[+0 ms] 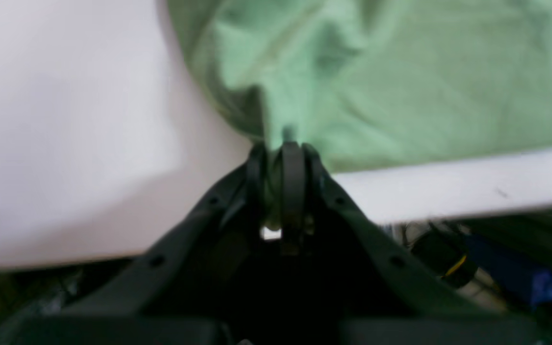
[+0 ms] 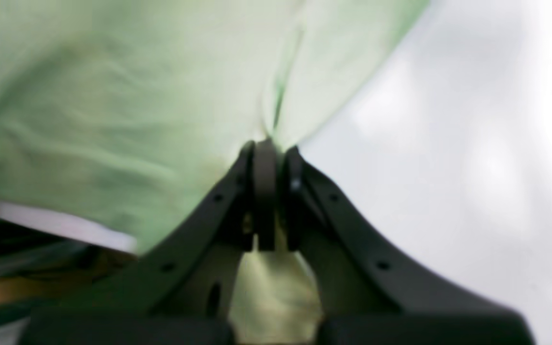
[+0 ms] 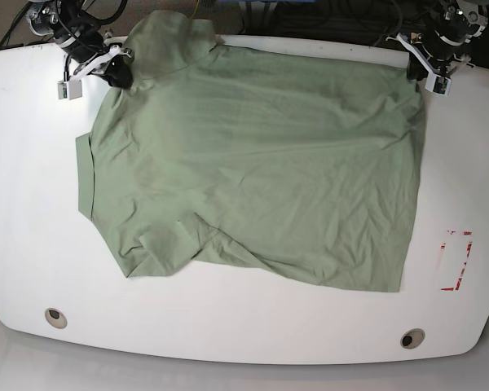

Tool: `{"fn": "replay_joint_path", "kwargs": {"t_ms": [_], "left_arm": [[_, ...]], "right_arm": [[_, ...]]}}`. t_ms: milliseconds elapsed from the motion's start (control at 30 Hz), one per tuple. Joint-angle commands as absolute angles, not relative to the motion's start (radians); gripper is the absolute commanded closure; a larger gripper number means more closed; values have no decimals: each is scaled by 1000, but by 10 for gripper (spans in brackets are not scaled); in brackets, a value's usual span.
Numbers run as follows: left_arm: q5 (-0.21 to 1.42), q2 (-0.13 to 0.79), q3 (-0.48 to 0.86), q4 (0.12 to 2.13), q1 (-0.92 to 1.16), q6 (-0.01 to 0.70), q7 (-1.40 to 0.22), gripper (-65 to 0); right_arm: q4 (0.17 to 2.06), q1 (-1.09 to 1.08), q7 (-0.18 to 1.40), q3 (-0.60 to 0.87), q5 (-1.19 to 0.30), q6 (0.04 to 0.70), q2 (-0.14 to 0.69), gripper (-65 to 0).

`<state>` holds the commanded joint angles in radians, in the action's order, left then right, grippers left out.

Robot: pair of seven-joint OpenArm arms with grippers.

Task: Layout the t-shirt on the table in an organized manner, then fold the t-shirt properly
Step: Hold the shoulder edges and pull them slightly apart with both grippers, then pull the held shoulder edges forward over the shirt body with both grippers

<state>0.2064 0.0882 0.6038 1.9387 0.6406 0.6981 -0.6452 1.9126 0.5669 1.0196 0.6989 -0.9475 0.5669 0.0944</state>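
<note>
**Both arms pinning the far edge for a spread**

The t-shirt is lying mostly flat across the table, wrinkles running through its near half and one sleeve bunching at the near left. The left gripper is pinching a corner of cloth at the far edge, jaws pressed together on it; the right gripper is clamping the opposite far corner likewise. Holding both corners is probably meant to tension the fabric so that it is lying smooth before folding
</note>
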Motion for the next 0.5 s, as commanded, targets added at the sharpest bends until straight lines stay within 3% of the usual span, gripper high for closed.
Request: {"fn": "replay_joint_path", "kwargs": {"t_ms": [500], "left_arm": [[239,150,605,1954,590,698,-645,-25]], "right_arm": [[1934,561,1020,699,-1081,493,143,0]]}}
